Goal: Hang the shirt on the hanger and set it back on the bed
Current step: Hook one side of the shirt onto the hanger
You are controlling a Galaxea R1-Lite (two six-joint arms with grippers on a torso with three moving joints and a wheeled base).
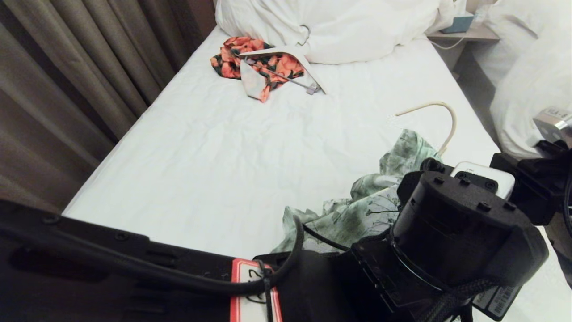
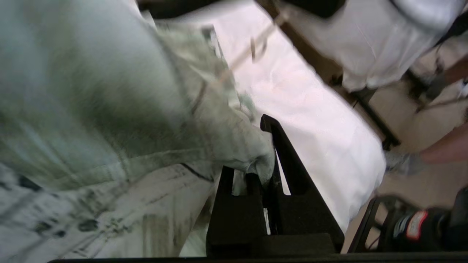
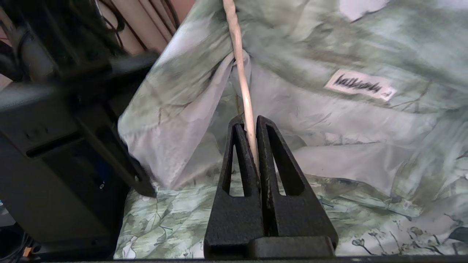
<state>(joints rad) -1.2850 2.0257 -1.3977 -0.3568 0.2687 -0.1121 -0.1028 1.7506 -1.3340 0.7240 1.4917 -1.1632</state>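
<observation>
**A:** Head view first: where is the shirt (image 1: 371,210)?

**B:** Bunched near the bed's (image 1: 201,170) right edge at the foot end, with the hanger (image 1: 440,120) hook arching up beside it.

**A:** And the grippers?

**B:** The right gripper (image 3: 252,146) is clamped on the hanger's thin wire inside the collar, probably to steady it. The left gripper (image 2: 268,164) is pinched on a fold of shirt fabric, likely to draw it over the hanger's shoulder.

**A:** Anything else?

**B:** An orange floral garment (image 1: 254,60) and a white hanger (image 1: 290,58) lie by the pillows (image 1: 339,27).

Bed (image 1: 214,152) centre free; orange garment (image 1: 250,58) blocks near pillows (image 1: 339,27).
</observation>
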